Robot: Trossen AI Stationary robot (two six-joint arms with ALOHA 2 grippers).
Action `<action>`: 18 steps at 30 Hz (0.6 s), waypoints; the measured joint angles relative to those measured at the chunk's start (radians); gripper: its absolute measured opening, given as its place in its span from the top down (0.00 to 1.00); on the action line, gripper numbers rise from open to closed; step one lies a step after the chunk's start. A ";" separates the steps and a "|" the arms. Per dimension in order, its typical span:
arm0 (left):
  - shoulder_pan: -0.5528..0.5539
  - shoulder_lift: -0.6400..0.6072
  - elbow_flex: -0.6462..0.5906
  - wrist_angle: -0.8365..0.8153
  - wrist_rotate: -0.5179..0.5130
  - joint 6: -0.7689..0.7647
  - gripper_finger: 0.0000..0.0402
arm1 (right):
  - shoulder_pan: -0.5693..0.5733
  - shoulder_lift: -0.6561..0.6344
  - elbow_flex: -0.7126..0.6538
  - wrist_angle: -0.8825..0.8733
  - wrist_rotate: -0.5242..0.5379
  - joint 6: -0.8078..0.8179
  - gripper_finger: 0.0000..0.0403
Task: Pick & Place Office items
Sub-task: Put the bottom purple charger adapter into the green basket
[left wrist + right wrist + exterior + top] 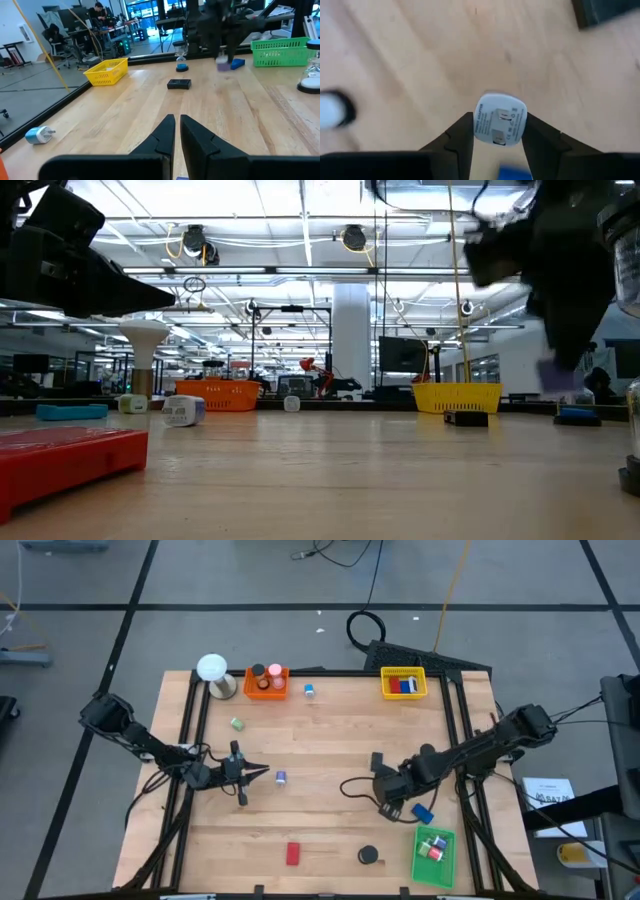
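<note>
My right gripper [497, 137] is shut on a small pale plug-like piece [500, 120], one of the office items. It hangs over the table's right half [390, 805], near a blue block [421, 812] and the green tray [433, 855]. The low view shows that piece [560, 377] above the tabletop. My left gripper [176, 125] is shut on nothing and points level over the table's left half [262, 774]. Lying flat on the wood are a red block [293, 854], a black disc [369, 855], a black block [378, 760] and a small purple bit [281, 778]. My right gripper pinches the pale piece by two opposite sides [479, 125] between its two fingers [540, 137]. The fingers come from above, pointing steeply down. The piece's printed face is turned up toward the wrist. It is lifted clear of the table.
The orange tray [266, 680] and a white ball on a round base [212, 670] stand at the far left. The yellow tray [403, 683] stands at the far right. A green bit [237, 723] and a blue-white piece [309, 690] lie on the far half.
</note>
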 joint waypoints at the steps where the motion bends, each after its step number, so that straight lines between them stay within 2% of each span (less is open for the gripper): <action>1: 0.000 0.000 0.000 0.000 0.000 0.000 0.92 | 0.016 -0.009 0.028 -0.048 -0.014 0.022 0.69; 5: 0.000 0.000 0.000 0.000 0.000 0.000 0.92 | 0.097 -0.027 0.170 -0.239 -0.077 0.130 0.67; 8: 0.000 0.000 0.000 0.000 0.000 0.000 0.92 | 0.176 -0.029 0.252 -0.314 -0.142 0.250 0.67; 14: 0.000 0.000 0.000 0.000 0.000 0.000 0.92 | 0.366 -0.027 0.233 -0.245 -0.274 0.575 0.67; 18: 0.000 0.000 0.000 0.000 0.000 0.000 0.92 | 0.465 -0.026 0.146 -0.108 -0.288 0.729 0.67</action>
